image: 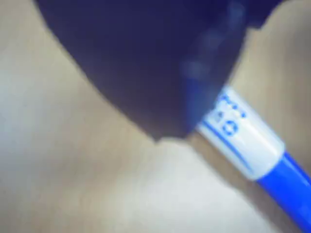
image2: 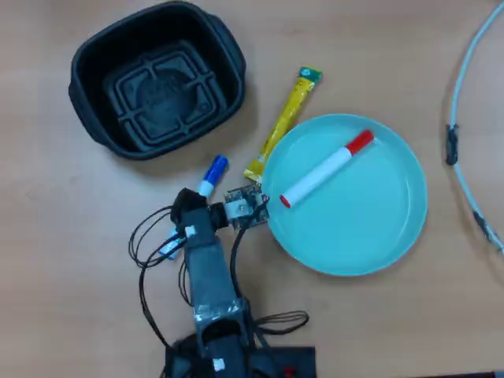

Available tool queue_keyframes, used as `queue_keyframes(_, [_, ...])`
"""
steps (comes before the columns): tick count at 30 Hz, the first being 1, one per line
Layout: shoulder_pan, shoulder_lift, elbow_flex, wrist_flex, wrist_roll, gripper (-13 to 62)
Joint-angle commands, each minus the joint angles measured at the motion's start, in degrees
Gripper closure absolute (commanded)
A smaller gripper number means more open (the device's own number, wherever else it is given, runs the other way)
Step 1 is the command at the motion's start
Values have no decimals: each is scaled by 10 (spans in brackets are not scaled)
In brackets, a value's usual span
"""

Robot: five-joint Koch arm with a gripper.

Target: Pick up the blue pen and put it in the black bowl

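Gripper over the blue pen — jaw state cannot be told; it should clamp mid-barrel before lifting toward the black bowl.

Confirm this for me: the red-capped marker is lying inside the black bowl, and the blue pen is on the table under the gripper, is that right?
Not quite. The overhead view shows the red-capped marker lying on the teal plate, not in the black bowl, which holds nothing. The rest stands: the blue pen is on the table under the gripper.
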Motion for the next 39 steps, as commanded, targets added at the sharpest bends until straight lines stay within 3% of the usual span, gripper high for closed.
queue_keyframes(1, [9, 0, -13, -34, 4, 120])
queue_keyframes(6, [10, -6, -7, -38, 5, -60])
queue_keyframes(8, [10, -18, -8, -38, 5, -83])
queue_keyframes(29, [-17, -129, 3, -51, 19, -78])
queue_keyframes(39, [-45, -163, -18, -52, 91, -77])
